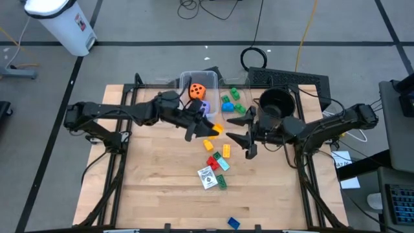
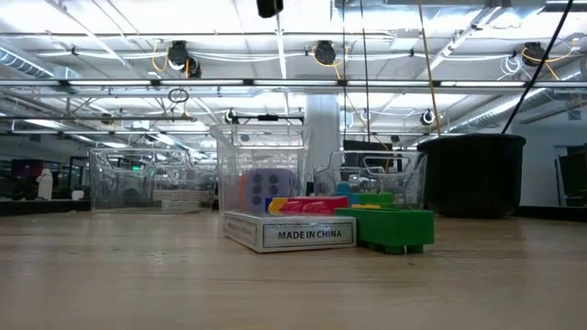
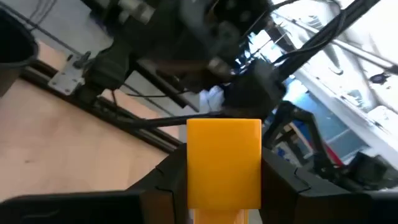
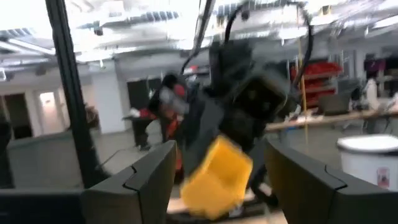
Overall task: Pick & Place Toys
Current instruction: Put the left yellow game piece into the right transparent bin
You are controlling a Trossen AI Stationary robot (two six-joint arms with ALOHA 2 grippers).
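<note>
A yellow brick point(image 1: 214, 131) hangs above the middle of the table with my left gripper point(image 1: 207, 130) shut on it. My right gripper point(image 1: 238, 129) faces it from the table's right, open and apart from it. In the right wrist view the yellow brick point(image 4: 214, 177) shows ahead, between my two spread fingers. Below lie a yellow brick point(image 1: 226, 151), a red brick point(image 1: 210, 162), a card box point(image 1: 207, 178) and a green brick point(image 1: 222, 183). A blue brick point(image 1: 233, 223) lies near the front edge. My left gripper pinches the yellow brick by two opposite sides point(image 3: 194, 180) between its two fingers. The fingers come about level from the table's left. The brick's free end point(image 3: 224, 134) sticks out past the fingertips, and the brick is lifted clear of the table.
Two clear bins stand at the far middle: one point(image 1: 197, 81) holds an orange die point(image 1: 197, 90), the other point(image 1: 236, 87) green and blue bricks. A black pot point(image 1: 277, 102) stands at the far right, beside my right arm. The table's near left is bare wood point(image 1: 155, 188).
</note>
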